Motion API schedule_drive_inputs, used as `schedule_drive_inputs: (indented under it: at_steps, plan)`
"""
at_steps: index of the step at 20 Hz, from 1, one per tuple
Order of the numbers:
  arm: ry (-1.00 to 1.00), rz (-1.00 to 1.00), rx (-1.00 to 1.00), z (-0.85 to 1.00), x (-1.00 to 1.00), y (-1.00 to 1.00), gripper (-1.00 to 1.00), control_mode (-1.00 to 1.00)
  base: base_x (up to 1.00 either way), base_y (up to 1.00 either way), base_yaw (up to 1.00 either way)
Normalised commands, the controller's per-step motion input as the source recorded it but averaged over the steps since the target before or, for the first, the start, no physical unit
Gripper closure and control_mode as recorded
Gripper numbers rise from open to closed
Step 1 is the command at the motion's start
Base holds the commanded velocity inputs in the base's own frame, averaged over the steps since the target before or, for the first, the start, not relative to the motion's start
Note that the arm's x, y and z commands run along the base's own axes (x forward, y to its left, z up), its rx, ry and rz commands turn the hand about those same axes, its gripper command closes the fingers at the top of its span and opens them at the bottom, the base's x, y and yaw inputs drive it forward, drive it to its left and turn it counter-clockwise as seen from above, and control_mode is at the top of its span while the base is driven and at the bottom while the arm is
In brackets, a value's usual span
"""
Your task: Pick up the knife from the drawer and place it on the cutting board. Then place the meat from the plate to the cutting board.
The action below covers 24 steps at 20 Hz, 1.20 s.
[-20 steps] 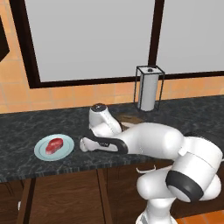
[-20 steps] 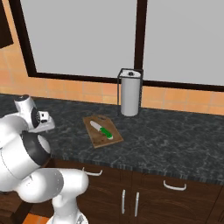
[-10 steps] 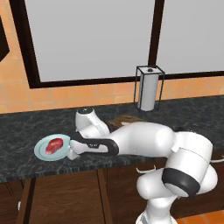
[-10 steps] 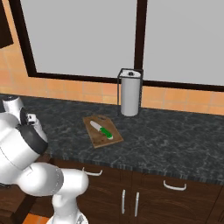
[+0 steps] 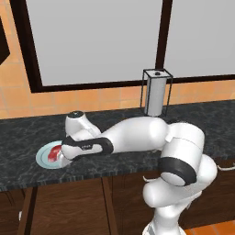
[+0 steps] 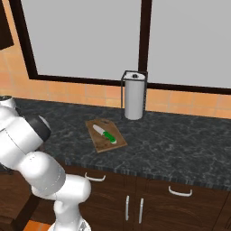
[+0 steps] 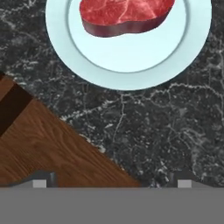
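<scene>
- Nearest to the base, under the counter edge, dark brown cabinet fronts [image 6: 149,203] carry small curved silver handles; I cannot tell which of them is the drawer of the task.
- At the bottom of the hand view, the two dark fingertips of the gripper [image 7: 109,183] stand far apart, one at the left and one at the right, so the jaws are wide and nothing is between them.
- Below the fingertips in that view lies the front edge of the dark speckled counter [image 7: 166,131], and a brown wooden front [image 7: 39,144] shows past this edge.
- On the counter beyond the fingertips sits the plate [image 7: 131,65], round and pale blue-green, and it is apart from the fingers.
- On the plate lies the meat [image 7: 124,15], a red slab with pale marbling, at the far side of the plate in the hand view and partly cut by the picture edge.
- From the left base view, the white arm [image 5: 133,135] reaches low to the left over the counter, and its hand covers part of the plate [image 5: 43,158]; the meat [image 5: 55,151] shows just beside the hand.
- Farther right along the counter, in the right base view, the cutting board [image 6: 106,135] lies flat and a little turned.
- On this board rests the knife [image 6: 104,134], with its green handle toward the front and the silver blade toward the back left.
- Behind the board, near the wall, a paper towel roll [image 6: 134,95] stands upright in a dark wire holder.
- Last, at the back, orange tiles [image 6: 90,92] run under a large window with a dark frame [image 6: 144,43].
</scene>
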Motion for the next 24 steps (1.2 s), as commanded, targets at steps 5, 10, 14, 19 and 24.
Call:
schedule_drive_inputs:
  at_steps: [5,10,14,19,24]
  plan:
    - [-0.09,-0.06,0.04,0.01,0.12,0.45,-1.0,-1.0,0.0,0.0,0.0]
    - [-0.12,-0.1,0.01,0.11,0.34,0.46,-1.0,-1.0,0.0,0.0,0.0]
    - [-0.12,-0.13,0.0,0.11,0.57,0.34,-1.0,-1.0,0.0,0.0,0.0]
    - [-0.05,-0.15,0.03,0.09,0.38,0.31,-1.0,-1.0,0.0,0.0,0.0]
    - [0.13,-0.12,0.08,0.02,0.07,0.14,-1.0,-1.0,0.0,0.0,0.0]
